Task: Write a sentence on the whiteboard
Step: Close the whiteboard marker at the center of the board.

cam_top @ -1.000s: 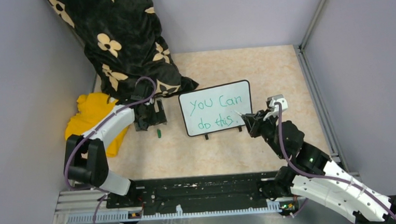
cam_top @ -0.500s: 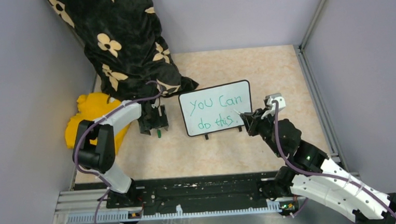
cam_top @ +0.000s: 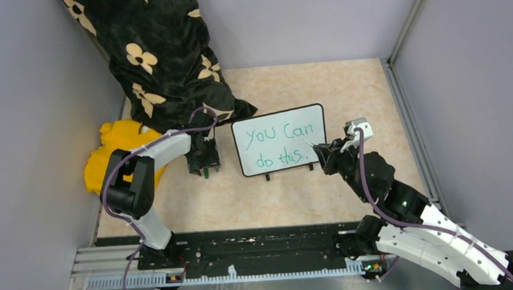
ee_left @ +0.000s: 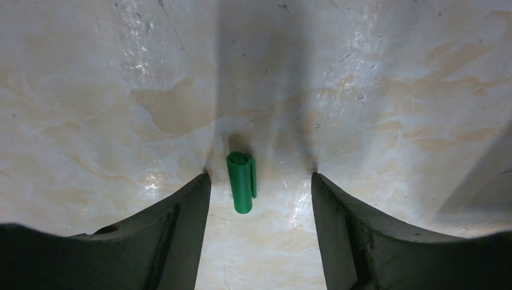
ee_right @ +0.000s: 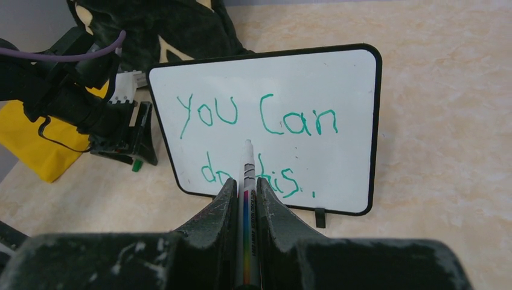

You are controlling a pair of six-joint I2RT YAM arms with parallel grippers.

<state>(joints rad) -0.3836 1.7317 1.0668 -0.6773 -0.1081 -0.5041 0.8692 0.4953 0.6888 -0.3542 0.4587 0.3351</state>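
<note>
Reaching down beside the whiteboard (cam_top: 278, 149), the bent left arm's gripper (ee_left: 259, 178) stands part-open astride a green cap (ee_left: 241, 183), gripping nothing. The board stands mid-table, bearing the sentence (cam_top: 267, 135). The right arm stretches forward, its gripper (ee_right: 244, 184) clamped on a marker (ee_right: 246, 166) aimed at the board.
</note>
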